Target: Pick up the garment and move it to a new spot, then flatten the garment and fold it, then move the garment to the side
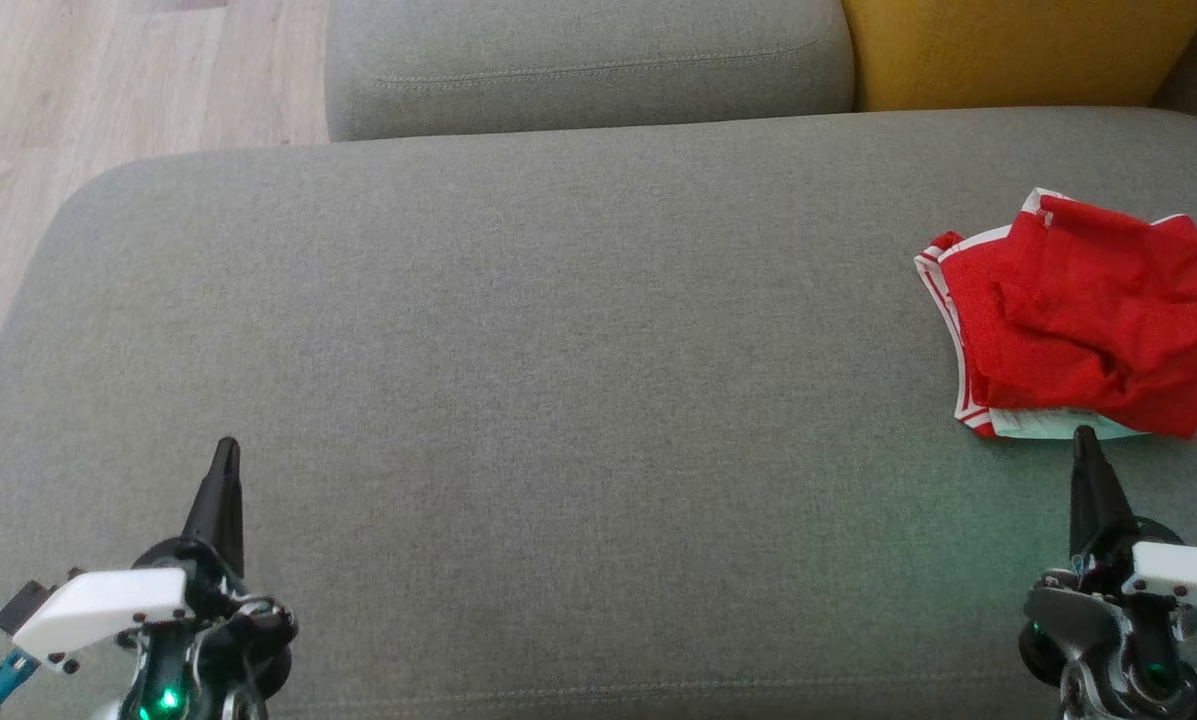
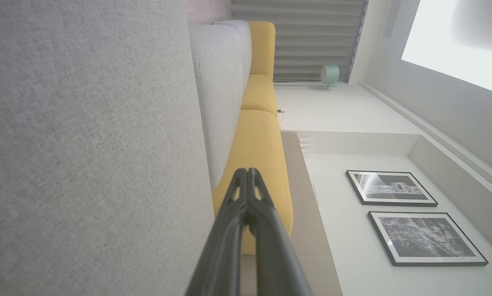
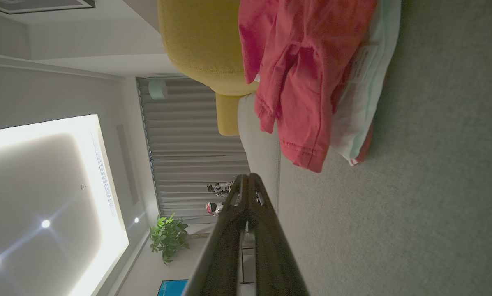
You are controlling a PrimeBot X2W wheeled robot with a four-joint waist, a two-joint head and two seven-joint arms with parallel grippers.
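Red garment (image 1: 1088, 320), loosely bunched, at right edge of grey cushion (image 1: 558, 350). Left gripper (image 1: 226, 447) and right gripper (image 1: 1083, 437) pressed together, empty. Risk: right tip snagging hem, dragging cloth off edge.

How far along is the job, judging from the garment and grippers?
The red garment lies bunched, roughly folded, at the right edge of the grey cushion. Nothing is in hand: left gripper and right gripper are shut and empty. A neater fold may remain.

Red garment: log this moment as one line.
red garment: bunched, right side of grey sofa seat | left claw: shut, empty | right claw: shut, empty, beside garment | pickup: not yet
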